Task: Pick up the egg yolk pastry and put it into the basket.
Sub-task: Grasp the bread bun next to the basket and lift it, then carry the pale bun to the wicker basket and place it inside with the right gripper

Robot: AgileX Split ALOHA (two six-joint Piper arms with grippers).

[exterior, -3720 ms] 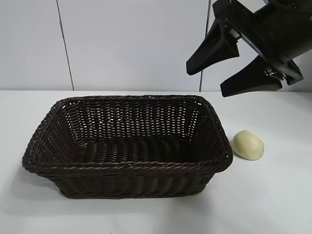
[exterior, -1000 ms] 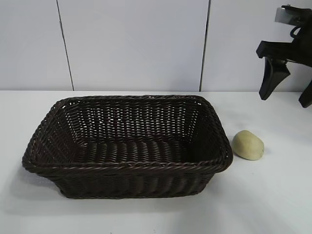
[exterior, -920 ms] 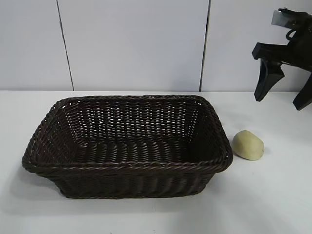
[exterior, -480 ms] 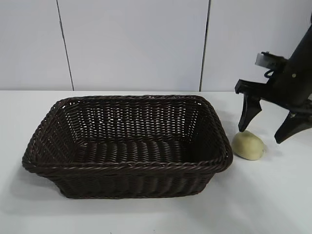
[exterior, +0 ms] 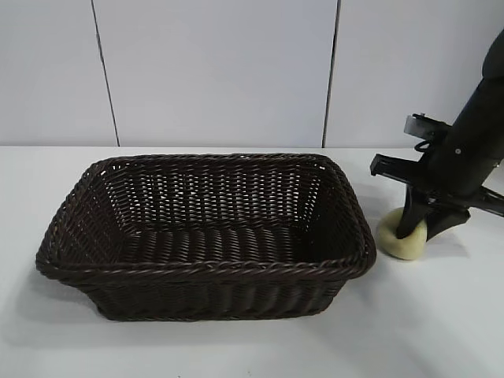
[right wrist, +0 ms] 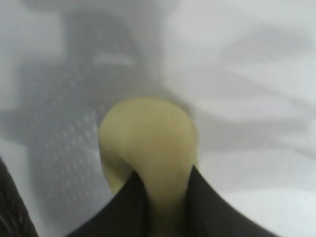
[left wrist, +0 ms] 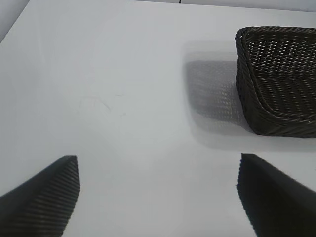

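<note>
The pale yellow egg yolk pastry (exterior: 400, 239) lies on the white table just right of the basket (exterior: 206, 270), a large dark woven one with a braided rim. My right gripper (exterior: 423, 227) has come down on the pastry and is shut on it, its two black fingers squeezing the soft lump in the middle. In the right wrist view the pastry (right wrist: 148, 143) bulges out beyond the pinching fingers (right wrist: 123, 207). My left gripper (left wrist: 158, 197) hovers open over bare table, well away from a corner of the basket (left wrist: 276, 74).
White table top (exterior: 441, 331) stretches around the basket, backed by a pale panelled wall (exterior: 213, 71). The basket's right rim stands close to the gripped pastry.
My right gripper dropped from above the table onto the pastry and shut on it, squashing it. The basket stayed put, and the left gripper moved down and sideways.
</note>
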